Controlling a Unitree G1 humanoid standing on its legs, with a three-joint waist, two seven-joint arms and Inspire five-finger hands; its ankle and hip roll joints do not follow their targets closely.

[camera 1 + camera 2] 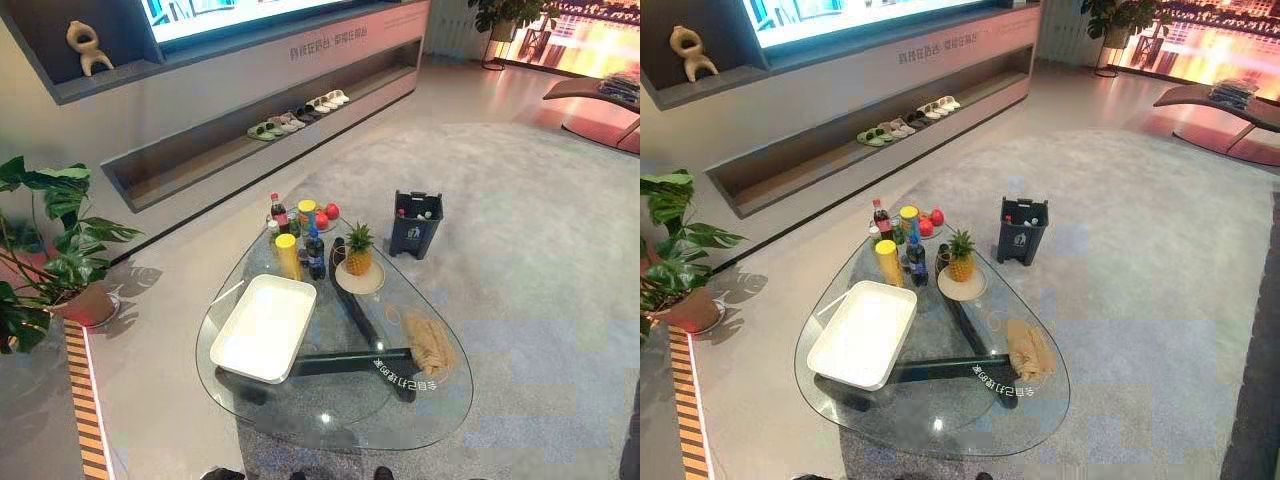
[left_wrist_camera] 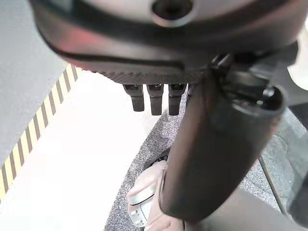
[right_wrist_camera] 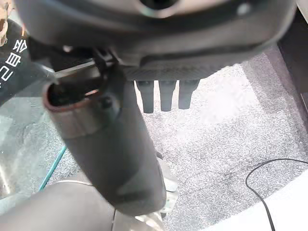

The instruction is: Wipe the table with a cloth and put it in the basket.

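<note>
Your left hand (image 2: 153, 98) and right hand (image 3: 166, 98) hang relaxed and empty; the cloth (image 1: 430, 342) lies on the tabletop (image 1: 330, 410), apart from the white basket (image 1: 265, 325).

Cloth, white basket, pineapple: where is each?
cloth (image 1: 430, 343), left eye view, its crumpled middle.
white basket (image 1: 262, 328), left eye view, its bare bottom.
pineapple (image 1: 358, 260), left eye view, its yellow body.

We cannot tell what fills the dark square plastic bin (image 1: 415, 228) (just right of the table); the leafy green potted plant (image 1: 68, 232) is cut off at the left edge.
</note>
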